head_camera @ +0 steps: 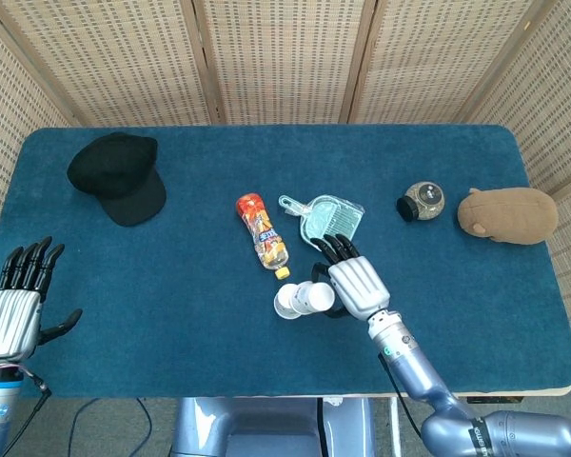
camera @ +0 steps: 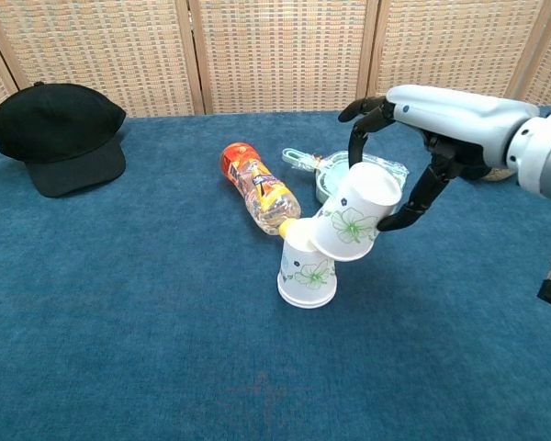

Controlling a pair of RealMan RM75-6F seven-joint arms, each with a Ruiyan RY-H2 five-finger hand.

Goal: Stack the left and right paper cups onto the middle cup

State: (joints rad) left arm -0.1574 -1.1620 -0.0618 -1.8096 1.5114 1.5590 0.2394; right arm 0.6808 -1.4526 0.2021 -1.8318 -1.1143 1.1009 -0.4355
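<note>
An upside-down white paper cup (camera: 305, 272) with a green flower print stands mid-table, also seen from above as the standing cup (head_camera: 286, 302). My right hand (camera: 421, 138) holds a second flowered cup (camera: 356, 212), tilted, its open mouth touching the standing cup's top edge. In the head view the right hand (head_camera: 354, 286) sits just right of the held cup (head_camera: 315, 298). My left hand (head_camera: 13, 300) hovers open at the table's front left corner, holding nothing. No third cup shows.
A plastic bottle (head_camera: 262, 232) lies just behind the standing cup, a teal dustpan (head_camera: 325, 217) beside it. A black cap (head_camera: 119, 175) sits back left. A small jar (head_camera: 421, 201) and a brown plush toy (head_camera: 507, 214) lie at the right.
</note>
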